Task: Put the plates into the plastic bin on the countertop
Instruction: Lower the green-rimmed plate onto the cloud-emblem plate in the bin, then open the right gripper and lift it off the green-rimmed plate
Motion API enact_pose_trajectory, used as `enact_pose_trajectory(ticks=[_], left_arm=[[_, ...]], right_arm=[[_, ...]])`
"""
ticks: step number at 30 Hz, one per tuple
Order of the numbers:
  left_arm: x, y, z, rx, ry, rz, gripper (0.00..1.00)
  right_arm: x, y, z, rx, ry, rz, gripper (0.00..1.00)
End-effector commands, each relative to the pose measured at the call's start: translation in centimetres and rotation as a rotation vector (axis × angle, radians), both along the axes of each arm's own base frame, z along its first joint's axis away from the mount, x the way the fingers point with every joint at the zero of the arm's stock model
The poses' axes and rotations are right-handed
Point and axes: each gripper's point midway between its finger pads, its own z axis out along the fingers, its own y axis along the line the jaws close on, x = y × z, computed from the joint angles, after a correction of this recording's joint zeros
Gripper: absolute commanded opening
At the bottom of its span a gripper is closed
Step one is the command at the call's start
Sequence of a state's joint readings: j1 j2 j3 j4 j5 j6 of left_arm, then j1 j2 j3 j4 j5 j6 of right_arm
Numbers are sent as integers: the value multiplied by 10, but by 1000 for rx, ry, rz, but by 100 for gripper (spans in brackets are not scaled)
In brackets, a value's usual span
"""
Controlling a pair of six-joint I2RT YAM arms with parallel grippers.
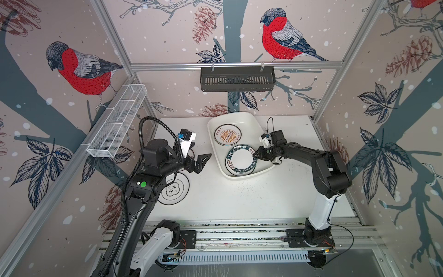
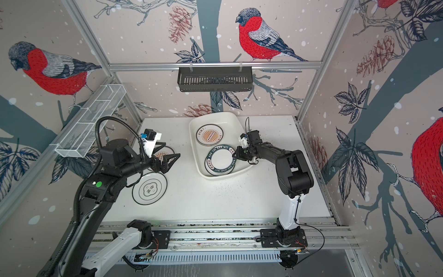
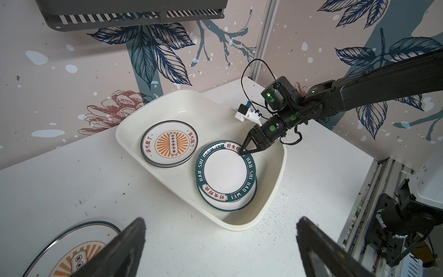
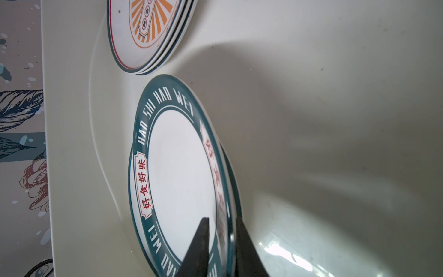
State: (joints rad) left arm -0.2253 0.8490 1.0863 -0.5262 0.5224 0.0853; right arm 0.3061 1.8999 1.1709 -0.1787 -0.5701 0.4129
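Nearest me, well short of the bin (image 3: 239, 226) and off to its left, an emblem plate (image 2: 149, 189) lies flat on the countertop (image 1: 239, 199), untouched. Just beyond it, closer to the bin's left wall, a sunburst plate (image 3: 64, 249) lies flat too. The L gripper (image 1: 203, 162) hangs above it w/ jaws spread wide, holding nothing. Prob. parked there b/c that plate is next in line, though it isn't lined up on the rim yet.

Inside the bin, near end: two green-rimmed plates, the top one (image 1: 241, 159) sitting a bit off-centre on the lower one (image 3: 225, 206). Stacking makes sense, since the bin floor fits approx. two piles.

The R gripper (image 3: 245, 151) reaches in over the bin's right wall to the top plate's rim. The wrist view shows its fingers (image 4: 199, 244) a narrow gap apart. One is over the plate face and one outside the edge, w/ the rim btwn them. Can't tell if they pinch it or have slack. The plate looks to rest on the one below either way.

Far end of the bin: a pile of sunburst plates (image 1: 227, 135), looks like three, lying flat just beside the green pair.
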Motion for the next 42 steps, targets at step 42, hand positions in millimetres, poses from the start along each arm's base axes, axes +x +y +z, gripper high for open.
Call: enact_pose_trajectory(ticks=[42], left_arm=[[-7, -2, 7, -12, -40, -24, 97]], right_arm=[[15, -13, 33, -131, -104, -98, 29]])
